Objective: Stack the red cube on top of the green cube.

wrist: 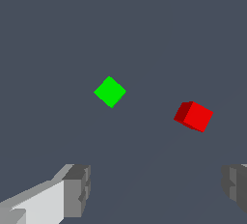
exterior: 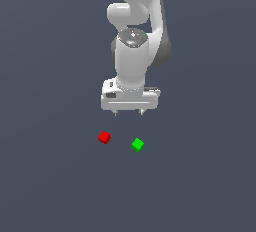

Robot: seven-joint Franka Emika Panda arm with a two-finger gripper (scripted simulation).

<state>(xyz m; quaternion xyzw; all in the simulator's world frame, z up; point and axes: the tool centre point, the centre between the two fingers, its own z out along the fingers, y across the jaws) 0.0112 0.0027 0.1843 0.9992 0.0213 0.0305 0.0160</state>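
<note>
My arm [exterior: 132, 51]: white, reaching down from the top of the exterior view, with my wrist pointed at the tabletop [exterior: 50, 176].

My fingers [exterior: 128, 112]: spread wide and holding nothing. In the wrist view the two grey pads [wrist: 77, 189] sit far apart with bare tabletop [wrist: 144, 25] between them. In the exterior view only the two short tips show under the white hand block.

Height of my fingers: they hang above the tabletop, clear of both cubes and touching neither.

Red cube [exterior: 104, 137]: resting on the tabletop, below my fingers in the exterior view and towards that view's left. The wrist view shows it [wrist: 193, 116] turned so that one lit face and one darker face are visible.

Green cube [exterior: 137, 144]: also on the tabletop, near the red cube and on the exterior view's right of it. In the wrist view it [wrist: 110, 91] shows as a diamond, standing corner-on to my camera.

The two cubes: apart, with a clear strip of tabletop between them, side by side and not stacked. They look the same size.

Tabletop: plain dark grey-blue, flat, filling the whole background in both views.
</note>
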